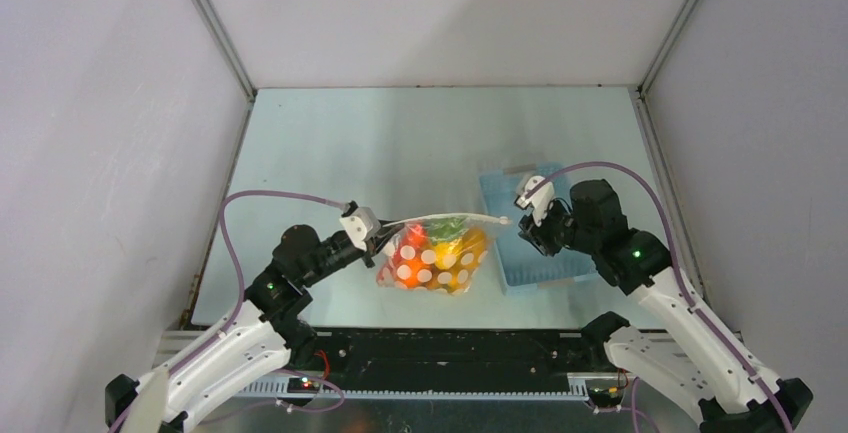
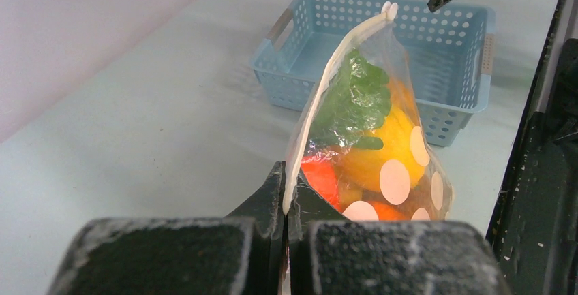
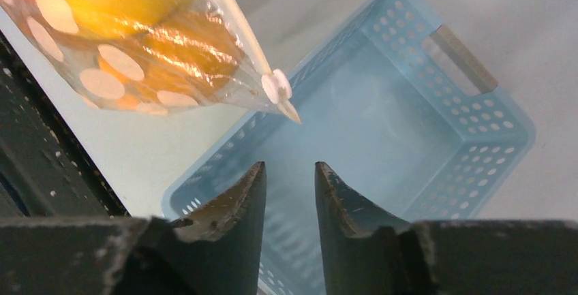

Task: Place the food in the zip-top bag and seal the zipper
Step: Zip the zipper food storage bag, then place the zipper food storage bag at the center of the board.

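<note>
Closest, the left pincer [image 2: 285,203] is clamped shut on one end of the zipper [image 2: 326,87], while the right pincer [image 3: 290,172] stands open.

Held by that end, the zip-top bag [image 1: 435,253] stretches between the two arms above the tabletop [image 1: 400,143]; whether its bottom touches the surface cannot be told. The food [image 2: 378,148] is inside it: a yellow piece, a dark green piece above it, red and orange below. The white strip runs closed along its visible length, with the slider [image 3: 276,85] at the far end, just beside the right pincer's spread fingers but not between them. That pincer hangs over the light blue basket [image 1: 540,271].
</note>
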### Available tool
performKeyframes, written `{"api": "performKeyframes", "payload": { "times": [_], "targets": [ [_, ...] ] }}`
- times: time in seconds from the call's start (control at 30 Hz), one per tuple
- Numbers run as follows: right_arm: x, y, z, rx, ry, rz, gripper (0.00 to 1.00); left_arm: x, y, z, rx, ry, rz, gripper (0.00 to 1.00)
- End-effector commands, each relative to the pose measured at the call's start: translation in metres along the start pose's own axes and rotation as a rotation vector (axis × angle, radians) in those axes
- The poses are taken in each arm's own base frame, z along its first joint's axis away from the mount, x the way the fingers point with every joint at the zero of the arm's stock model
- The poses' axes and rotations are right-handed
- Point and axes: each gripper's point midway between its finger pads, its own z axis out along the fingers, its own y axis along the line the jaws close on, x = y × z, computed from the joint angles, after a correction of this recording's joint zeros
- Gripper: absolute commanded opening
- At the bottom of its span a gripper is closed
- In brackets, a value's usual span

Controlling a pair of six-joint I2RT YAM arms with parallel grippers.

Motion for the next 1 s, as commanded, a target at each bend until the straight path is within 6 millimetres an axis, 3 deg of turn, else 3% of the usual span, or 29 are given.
{"api": "performKeyframes", "payload": {
  "times": [0.0, 0.07, 0.23, 0.53, 0.83, 0.97],
  "targets": [
    [-0.041, -0.007, -0.014, 0.042, -0.181, -0.028, 0.43, -0.024, 0.001, 0.001, 0.009, -0.091, 0.037, 0.00],
    [-0.056, -0.003, -0.019, 0.020, -0.250, -0.044, 0.52, -0.027, -0.001, 0.001, 0.021, -0.102, 0.041, 0.00],
    [-0.078, 0.014, -0.014, -0.098, -0.341, -0.093, 0.57, -0.034, -0.004, 0.001, 0.045, -0.125, 0.053, 0.00],
    [-0.062, 0.018, 0.013, -0.217, -0.186, -0.101, 0.56, -0.040, -0.001, 0.004, 0.036, -0.148, 0.081, 0.00],
    [-0.045, 0.015, 0.023, -0.221, -0.102, -0.058, 0.35, -0.039, 0.012, 0.006, -0.028, -0.140, 0.103, 0.00],
    [-0.041, 0.017, 0.022, -0.238, -0.090, -0.042, 0.18, -0.036, 0.022, 0.006, -0.090, -0.134, 0.096, 0.00]
  ]
}}
